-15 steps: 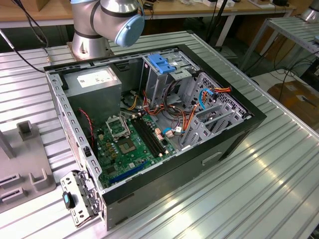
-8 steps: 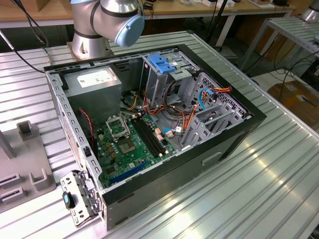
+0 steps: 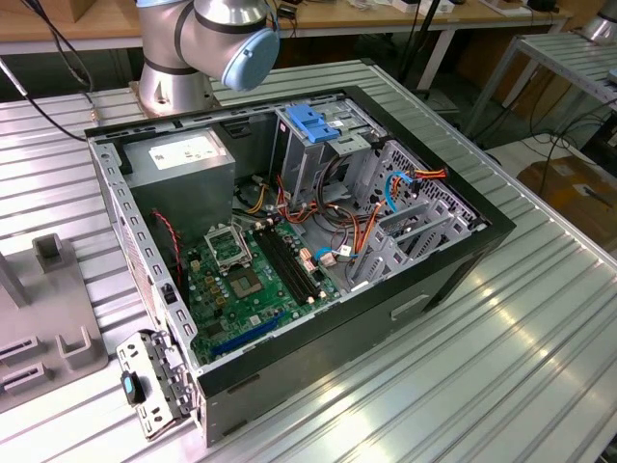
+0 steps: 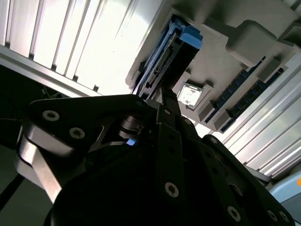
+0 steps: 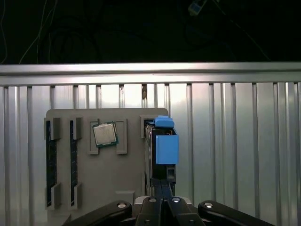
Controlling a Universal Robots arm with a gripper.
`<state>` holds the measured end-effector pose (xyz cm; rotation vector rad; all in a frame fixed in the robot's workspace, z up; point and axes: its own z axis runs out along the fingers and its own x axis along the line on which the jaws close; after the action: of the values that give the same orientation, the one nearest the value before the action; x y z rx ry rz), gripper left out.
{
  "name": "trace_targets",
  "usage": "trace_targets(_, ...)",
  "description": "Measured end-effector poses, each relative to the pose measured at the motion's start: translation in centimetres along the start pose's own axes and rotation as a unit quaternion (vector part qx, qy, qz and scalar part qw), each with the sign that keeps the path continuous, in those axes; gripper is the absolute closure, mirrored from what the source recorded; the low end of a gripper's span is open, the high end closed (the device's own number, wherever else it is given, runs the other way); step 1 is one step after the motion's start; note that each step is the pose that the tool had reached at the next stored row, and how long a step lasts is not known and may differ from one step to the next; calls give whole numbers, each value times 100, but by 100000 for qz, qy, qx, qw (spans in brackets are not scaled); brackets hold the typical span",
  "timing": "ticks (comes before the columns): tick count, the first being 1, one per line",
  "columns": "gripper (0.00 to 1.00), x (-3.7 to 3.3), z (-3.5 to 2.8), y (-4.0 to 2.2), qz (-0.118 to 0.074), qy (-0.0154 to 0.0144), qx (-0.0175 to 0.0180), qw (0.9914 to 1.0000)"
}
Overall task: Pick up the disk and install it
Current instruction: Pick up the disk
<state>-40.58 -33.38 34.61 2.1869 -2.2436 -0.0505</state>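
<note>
The disk [image 5: 162, 148] stands on edge in a slot of a grey holder [image 5: 127, 181], with its blue carrier along one side. It also appears as a dark slab with a blue end, the disk [image 4: 171, 56]. My gripper [image 5: 162, 186] hangs over the disk's near end, and its two black fingers are pressed together with no gap between them. In the second wrist view the gripper [image 4: 157, 101] reaches up to the disk's connector edge. I cannot tell whether the tips touch the disk. The disk sits seated in its slot.
The holder also carries a processor chip [image 5: 104, 134] and memory sticks [image 5: 51, 160]. In the exterior view the open computer case [image 3: 453, 260] lies on the ribbed metal table, with a blue bracket [image 3: 313, 121] on its drive cage, a grey power supply [image 3: 183, 159] and the arm's base [image 3: 207, 39] behind.
</note>
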Motion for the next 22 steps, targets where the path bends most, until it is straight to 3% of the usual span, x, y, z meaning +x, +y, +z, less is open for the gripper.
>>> trace_targets(2,89,0,0,0,-1,-13,-2,100000)
trace_targets(5,71,0,0,0,5,-36,-3,100000)
trace_targets(7,71,0,0,0,7,-48,-3,100000)
trace_targets(11,46,0,0,0,13,-81,0,100000)
trace_targets(12,46,0,0,1,13,-85,-2,100000)
trace_targets(14,34,0,0,1,15,-100,-2,100000)
trace_targets(16,34,1,11,1,14,-113,14,100000)
trace_targets(22,34,3,155,-4,15,-108,-4,100000)
